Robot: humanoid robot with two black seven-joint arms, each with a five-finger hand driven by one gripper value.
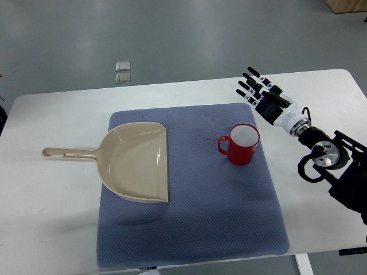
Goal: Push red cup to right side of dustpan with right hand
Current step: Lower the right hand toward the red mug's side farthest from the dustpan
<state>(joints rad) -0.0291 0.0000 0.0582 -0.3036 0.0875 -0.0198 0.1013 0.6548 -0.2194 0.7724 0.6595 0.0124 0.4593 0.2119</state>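
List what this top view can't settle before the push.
- Left hand: out of frame.
- Right arm: cut off by the right edge past the forearm.
- Right hand: whether it rests on the table or hovers can't be told from above.
- Red cup: far wall and base hidden by its own rim.
- Two small squares on the floor: too small to identify.
- Table: front edge partly cut by the bottom edge.

- We saw a red cup with a pale, whitish inside.
- We noted the dustpan was plain beige, handle included.
- We found the mat blue-grey, with a fine dotted weave.
- We recorded the counter as plain white.
- We saw the right hand was black with small white marks on the fingers, its wrist white.
- We noted a grey floor.
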